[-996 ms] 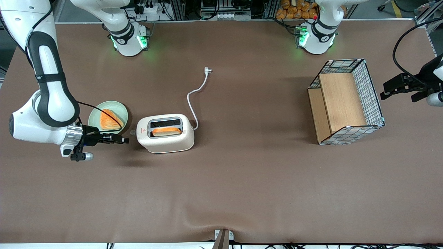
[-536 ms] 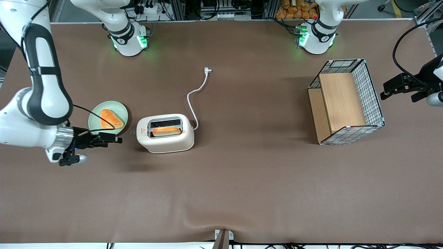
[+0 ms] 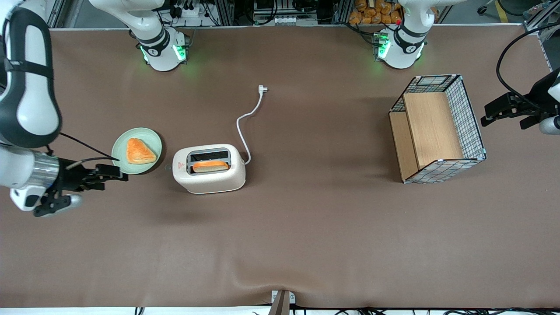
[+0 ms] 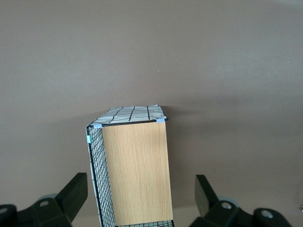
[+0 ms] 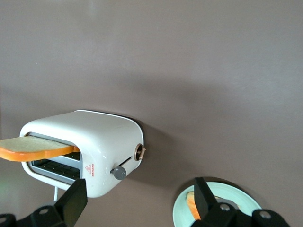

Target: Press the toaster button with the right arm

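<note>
Pressing step: the right arm (image 3: 26,87) holds its gripper (image 3: 114,171) high over the table (image 3: 306,245), well apart from the toaster (image 3: 209,169), beside the green plate (image 3: 151,164) carrying a pastry (image 3: 139,151). Fingers (image 5: 75,201) are spread, grasping nothing. The toaster button (image 5: 119,172) sticks out of the narrow end under the red triangle mark (image 5: 89,170), facing the gripper; one toast slice (image 3: 210,166) stands in the slot nearer the front camera. Judgement: line up on the knob, approach straight, push gently so the toaster does not slide. Bare table lies between gripper and toaster; the plate rim is the nearest obstacle. The cord (image 3: 249,118) trails off the toaster's farther end, clear of the path.
</note>
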